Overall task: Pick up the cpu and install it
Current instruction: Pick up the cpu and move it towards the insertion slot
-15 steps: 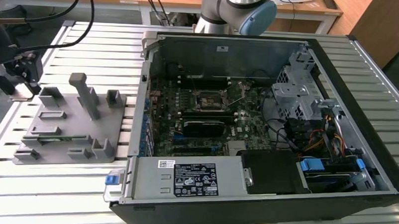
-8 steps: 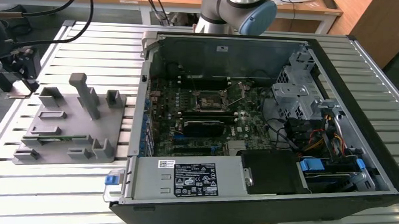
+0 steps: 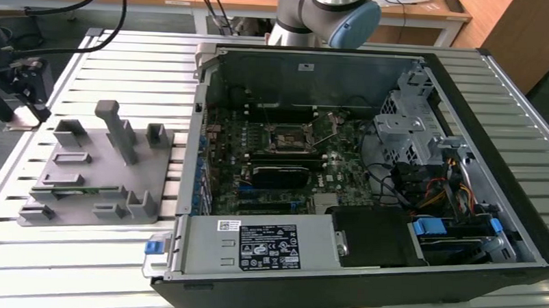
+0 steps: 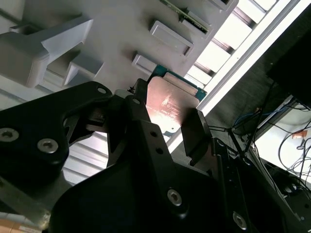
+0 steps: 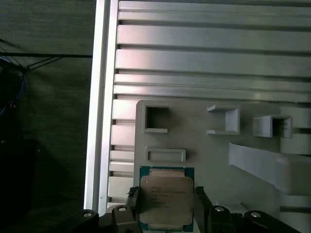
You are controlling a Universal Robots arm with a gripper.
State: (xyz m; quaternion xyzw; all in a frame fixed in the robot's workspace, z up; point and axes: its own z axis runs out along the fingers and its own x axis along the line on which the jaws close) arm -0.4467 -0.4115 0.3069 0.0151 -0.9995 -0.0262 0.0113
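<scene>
Right now my gripper (image 5: 167, 208) is clamped on the cpu (image 5: 166, 196). In the first wrist view a black finger (image 5: 132, 204) presses on each of two opposite edges, and the silver lid faces the camera with its green rim showing. The chip is held in the air out past the edge of the grey fixture plate (image 5: 204, 160), clear of the plate. In the exterior view, on that view's left, the plate stands with its upright blocks on the slatted metal table (image 3: 122, 53). To the right lies the open computer case (image 3: 304, 80), its motherboard socket (image 3: 289, 137) near the middle, well apart from the plate.
</scene>
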